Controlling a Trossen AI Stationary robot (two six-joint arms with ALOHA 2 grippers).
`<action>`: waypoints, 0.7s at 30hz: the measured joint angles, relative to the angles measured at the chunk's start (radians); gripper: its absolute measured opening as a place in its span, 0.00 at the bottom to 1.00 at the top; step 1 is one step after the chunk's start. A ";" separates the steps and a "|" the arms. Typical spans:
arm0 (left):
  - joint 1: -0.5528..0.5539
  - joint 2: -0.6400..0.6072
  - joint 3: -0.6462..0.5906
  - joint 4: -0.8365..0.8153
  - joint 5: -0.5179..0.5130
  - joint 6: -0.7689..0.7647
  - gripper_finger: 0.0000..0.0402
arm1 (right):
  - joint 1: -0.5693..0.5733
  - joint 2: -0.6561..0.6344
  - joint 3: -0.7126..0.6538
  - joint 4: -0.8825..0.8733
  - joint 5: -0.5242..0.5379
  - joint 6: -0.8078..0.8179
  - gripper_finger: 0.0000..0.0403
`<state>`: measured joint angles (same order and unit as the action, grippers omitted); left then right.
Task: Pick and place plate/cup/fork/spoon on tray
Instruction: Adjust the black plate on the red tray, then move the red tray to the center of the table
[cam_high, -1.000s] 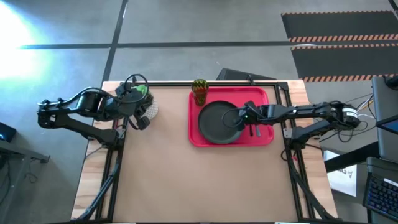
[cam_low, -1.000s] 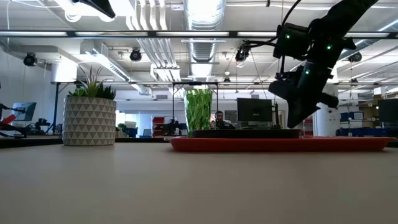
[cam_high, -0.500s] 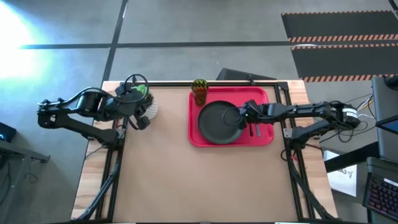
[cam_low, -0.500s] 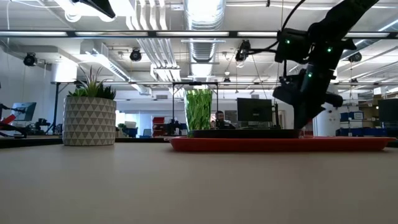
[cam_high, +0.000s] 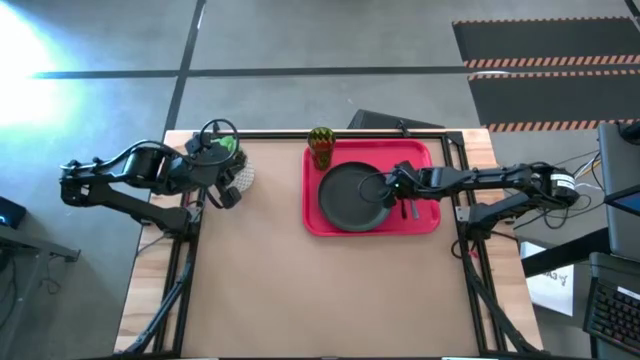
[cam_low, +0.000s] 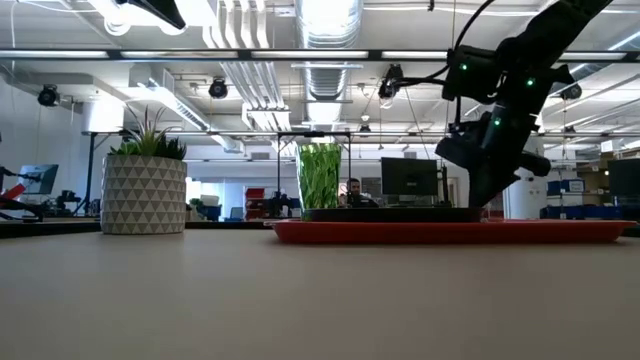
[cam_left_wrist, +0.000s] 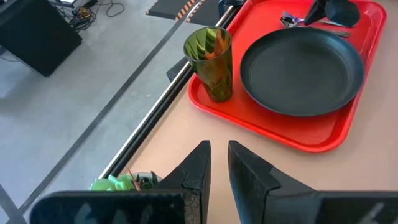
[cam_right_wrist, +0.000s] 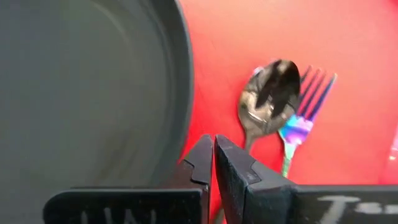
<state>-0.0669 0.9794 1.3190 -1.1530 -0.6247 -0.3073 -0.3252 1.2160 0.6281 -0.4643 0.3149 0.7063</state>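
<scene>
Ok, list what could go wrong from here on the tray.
1. The right gripper, jaws shut, hangs low over the tray by the plate rim; a careless lift or swing might clip it.
2. The spoon and fork lie overlapping close by; a sideways sweep could scatter them.

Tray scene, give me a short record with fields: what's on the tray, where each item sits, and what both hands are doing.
tray: red, far right part of the table
plate: on the tray, flat
cup: upright in the tray's far corner, beside the plate
spoon: on the tray by the plate's rim, bowl overlapping the fork's tines
fork: on the tray, next to the spoon
right hand: shut, empty, low over the tray at the plate's edge
left hand: near the plant pot, holding nothing
</scene>
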 joint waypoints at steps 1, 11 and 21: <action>0.000 0.000 0.000 0.000 0.000 0.000 0.09 | 0.000 0.000 0.000 0.011 0.000 0.000 0.02; 0.000 0.000 0.000 -0.009 -0.003 0.000 0.09 | 0.000 0.000 0.000 0.062 0.000 -0.002 0.02; 0.000 0.039 -0.019 0.102 0.070 0.000 0.09 | 0.005 -0.072 0.181 0.050 -0.091 -0.178 0.02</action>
<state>-0.0674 1.0188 1.3000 -1.0509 -0.5548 -0.3073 -0.3206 1.1439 0.8094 -0.4140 0.2242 0.5285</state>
